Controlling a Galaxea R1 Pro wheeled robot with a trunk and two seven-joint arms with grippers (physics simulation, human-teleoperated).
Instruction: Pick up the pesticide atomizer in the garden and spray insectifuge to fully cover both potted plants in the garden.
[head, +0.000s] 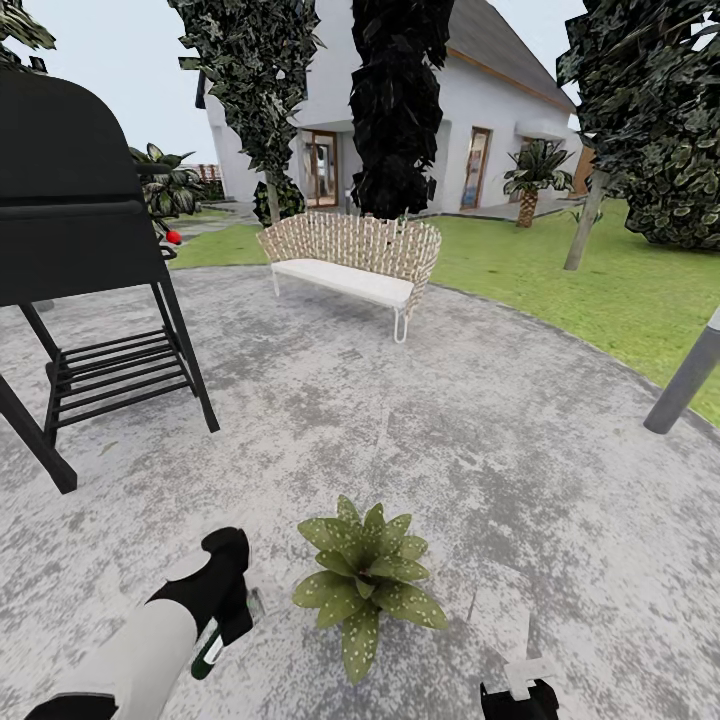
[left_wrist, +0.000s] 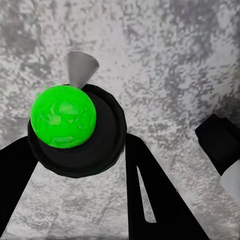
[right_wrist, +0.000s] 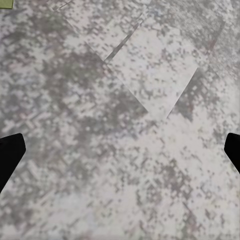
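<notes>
The left end effector (head: 232, 610) hung low over the stone patio (head: 450, 430) at the lower left of the head view, its black fingers clamped on the pesticide atomizer (head: 208, 650). The bottle sat tilted in the grip, its dark green body and white label patch showing below the wrist. In the left wrist view the atomizer (left_wrist: 75, 135) appeared end on, a round black body with a bright green dome on top and a pale grey cone-shaped nozzle beside it, held between the two black fingers (left_wrist: 160, 200) above mottled grey stone.

One potted plant (head: 368, 580) stood on the patio just beside that end effector, toward the robot's right, apart from it; its speckled pointed leaves spread in a low rosette that hid the pot.

The right end effector (head: 520, 700) sat at the bottom edge of the head view, well to the right of the plant. In the right wrist view its two dark fingertips (right_wrist: 10, 155) stood wide apart at the picture's edges with bare patio between them, nothing held.

Farther off stood a black grill (head: 80, 250) on a slatted stand at left, a wicker bench (head: 350, 260) with a white cushion, a grey post (head: 690, 375) at right, lawn (head: 600, 280), trees and a white house (head: 480, 130).
</notes>
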